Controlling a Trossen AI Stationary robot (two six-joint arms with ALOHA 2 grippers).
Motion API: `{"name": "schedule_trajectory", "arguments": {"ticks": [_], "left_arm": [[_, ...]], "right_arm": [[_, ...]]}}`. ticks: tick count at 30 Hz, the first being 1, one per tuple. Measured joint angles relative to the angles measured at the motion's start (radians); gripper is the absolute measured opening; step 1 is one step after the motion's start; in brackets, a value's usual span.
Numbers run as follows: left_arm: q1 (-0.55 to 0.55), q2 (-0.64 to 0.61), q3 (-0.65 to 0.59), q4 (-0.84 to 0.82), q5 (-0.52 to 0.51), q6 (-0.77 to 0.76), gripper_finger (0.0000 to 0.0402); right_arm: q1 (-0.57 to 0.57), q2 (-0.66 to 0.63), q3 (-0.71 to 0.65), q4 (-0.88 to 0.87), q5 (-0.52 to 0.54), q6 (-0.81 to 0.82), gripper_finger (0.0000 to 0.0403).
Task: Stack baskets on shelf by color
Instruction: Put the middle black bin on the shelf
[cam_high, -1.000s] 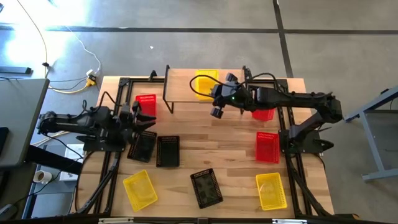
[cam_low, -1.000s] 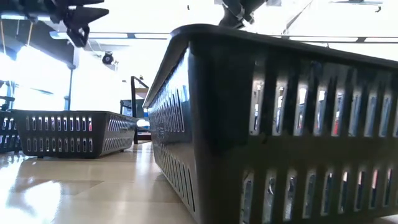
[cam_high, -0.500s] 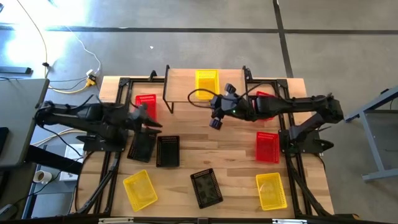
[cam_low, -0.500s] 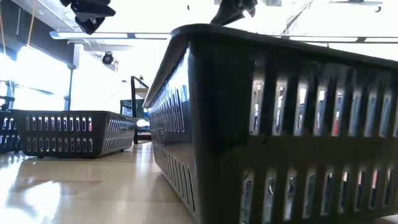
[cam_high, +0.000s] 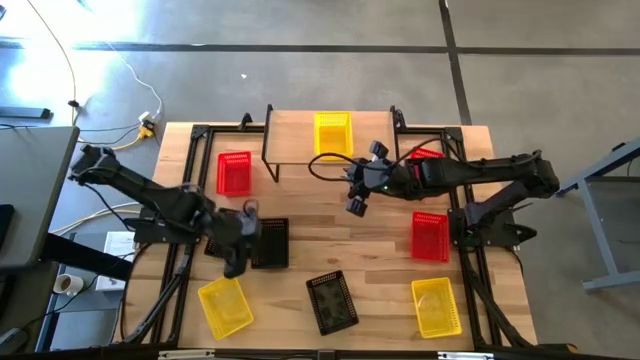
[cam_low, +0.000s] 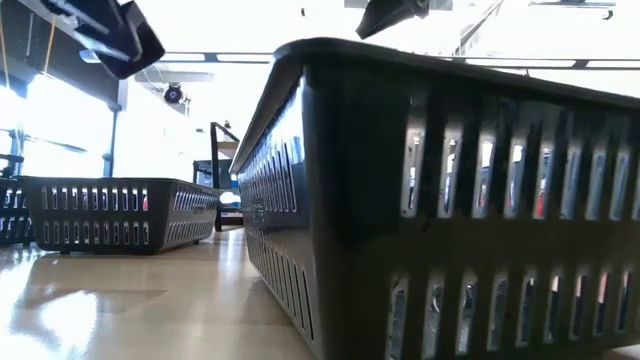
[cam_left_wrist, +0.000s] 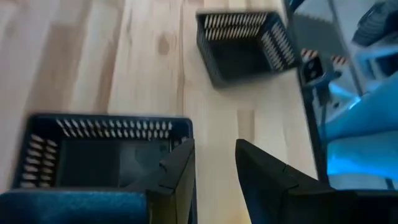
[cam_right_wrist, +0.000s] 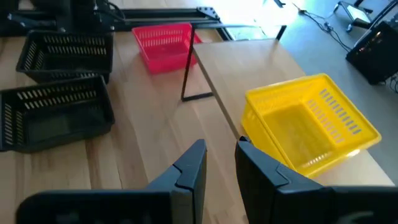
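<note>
A low shelf with a pale wooden plank top on thin black metal legs (cam_high: 295, 140) stands at the table's twelve o'clock edge. One yellow perforated plastic basket (cam_high: 332, 133) sits upright on its middle part. The red baskets lie on the table: one at ten o'clock (cam_high: 234, 172), one at two o'clock (cam_high: 425, 160) partly hidden, one at three o'clock (cam_high: 430, 236). Two black baskets (cam_high: 271, 243) sit side by side at nine o'clock, a third (cam_high: 331, 301) tilted at six. Yellow baskets lie at seven (cam_high: 224, 305) and five o'clock (cam_high: 436, 305).
</note>
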Motion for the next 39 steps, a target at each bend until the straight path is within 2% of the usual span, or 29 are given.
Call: {"name": "schedule_trajectory", "arguments": {"ticks": [10, 33, 39], "left_arm": [[-0.084, 0.159, 0.0, 0.012, -0.051, -0.054, 0.0106], [-0.087, 0.4, -0.001, 0.079, -0.05, -0.054, 0.0106], [-0.087, 0.445, -0.001, 0.07, -0.045, -0.105, 0.0096]], "right_arm": [[0.0, -0.004, 0.0, -0.015, -0.023, -0.007, 0.0073], [0.0, -0.003, 0.0, -0.035, -0.024, -0.007, 0.0073], [0.0, -0.003, 0.0, -0.043, -0.024, -0.007, 0.0073]]}}
